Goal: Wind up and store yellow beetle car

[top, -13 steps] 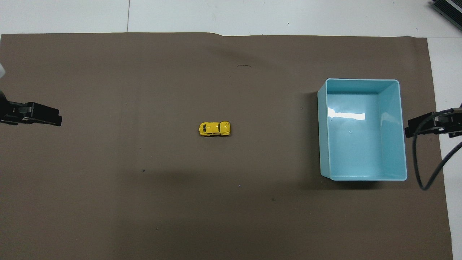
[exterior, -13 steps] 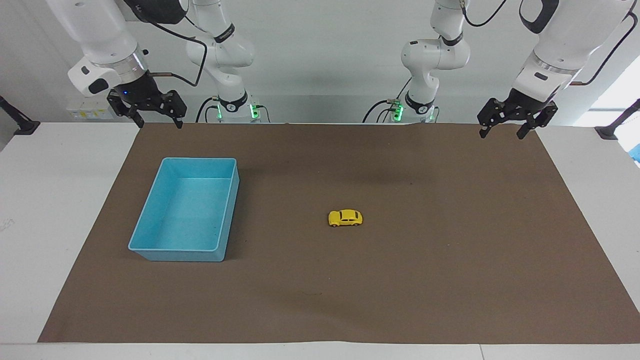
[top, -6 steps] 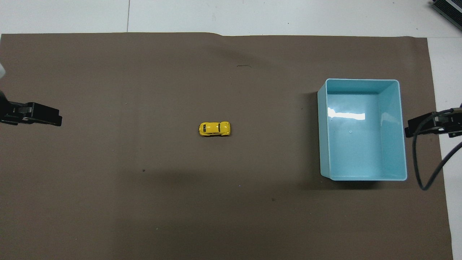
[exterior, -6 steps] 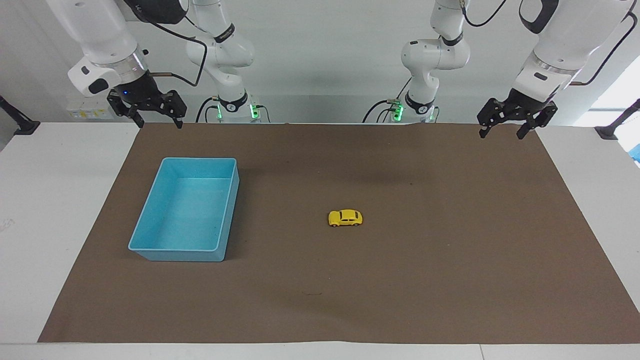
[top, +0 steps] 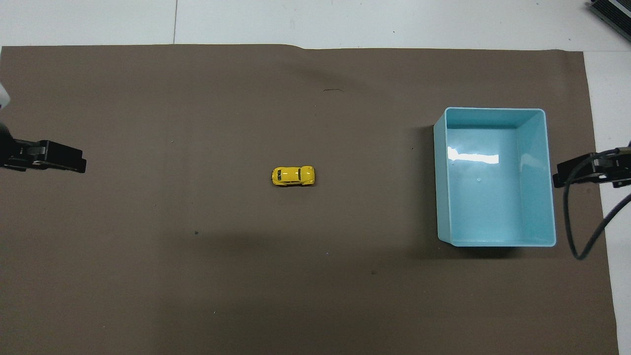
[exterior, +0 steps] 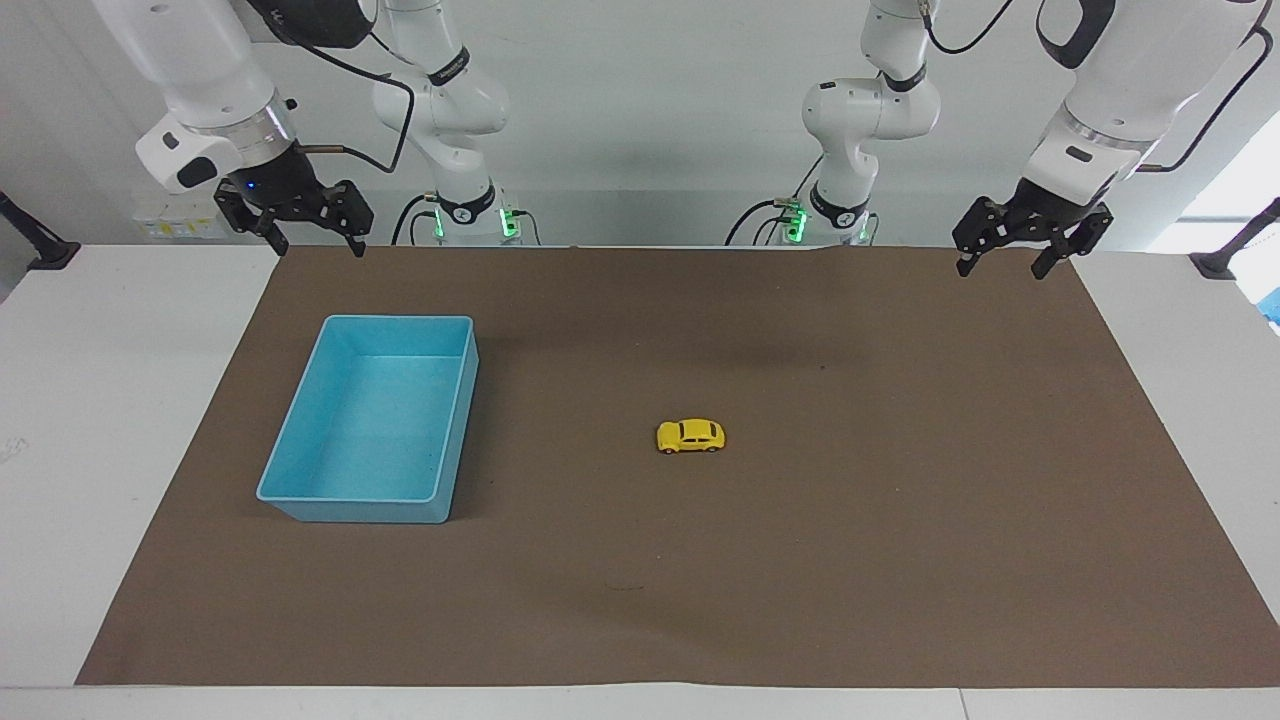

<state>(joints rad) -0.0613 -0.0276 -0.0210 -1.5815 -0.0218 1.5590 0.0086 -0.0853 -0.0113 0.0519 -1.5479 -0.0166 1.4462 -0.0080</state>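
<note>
The yellow beetle car stands on its wheels near the middle of the brown mat, alone; it also shows in the overhead view. My left gripper hangs open and empty, high over the mat's edge at the left arm's end, well away from the car; its tip shows in the overhead view. My right gripper hangs open and empty over the mat's edge at the right arm's end, above the table beside the blue bin; its tip shows in the overhead view.
An empty light blue bin stands on the mat toward the right arm's end, also in the overhead view. The brown mat covers most of the white table. A black cable hangs from the right arm.
My left gripper has barely moved. The car, the bin and the right gripper have not moved.
</note>
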